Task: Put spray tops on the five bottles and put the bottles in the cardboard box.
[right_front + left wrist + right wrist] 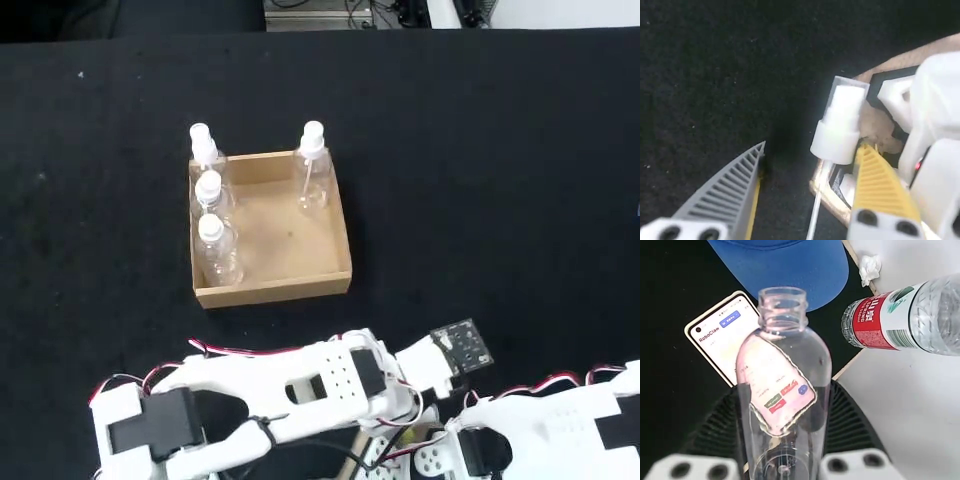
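While four capped bottles [218, 250] stand upright in the cardboard box [270, 290] (three along one side wall, one at the far opposite corner), a fifth bottle [785, 340], its neck bare, sits clamped between the right arm's fingers [850, 425]. The left arm's fingers [730, 195] stand wide, with a spray top [840, 125] between them, seemingly against the yellow one and clear of the grey. The box rests on a black worktop [480, 150]. Behind the held bottle lie a phone [725, 335], a blue cap [785, 265] and a water bottle [905, 315].
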Robot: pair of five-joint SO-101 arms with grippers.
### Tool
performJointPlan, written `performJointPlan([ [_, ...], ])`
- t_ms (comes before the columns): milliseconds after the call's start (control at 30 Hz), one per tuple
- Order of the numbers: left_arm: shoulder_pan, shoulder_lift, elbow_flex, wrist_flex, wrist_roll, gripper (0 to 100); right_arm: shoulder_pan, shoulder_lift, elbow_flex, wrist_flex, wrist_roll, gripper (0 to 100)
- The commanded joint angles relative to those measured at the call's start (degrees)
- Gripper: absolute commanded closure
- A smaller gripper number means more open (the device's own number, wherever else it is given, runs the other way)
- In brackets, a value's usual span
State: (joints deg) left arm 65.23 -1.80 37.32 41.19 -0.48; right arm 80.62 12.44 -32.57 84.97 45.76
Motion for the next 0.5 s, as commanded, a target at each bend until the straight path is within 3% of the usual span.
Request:
performJointPlan([
  [0,-2.68,-6.15,-3.65,-1.41,1.14,75,0.97,-0.40,-3.12,0.18,0.53,98.7],
  [233,-9.63,-3.25,-5.85,-3.96,5.80,75,0.97,-0.40,-3.12,0.70,0.53,98.7],
  [467,-10.15,-1.32,-6.11,-4.22,5.80,75,0.70,-0.40,-3.12,1.32,0.53,98.7],
])
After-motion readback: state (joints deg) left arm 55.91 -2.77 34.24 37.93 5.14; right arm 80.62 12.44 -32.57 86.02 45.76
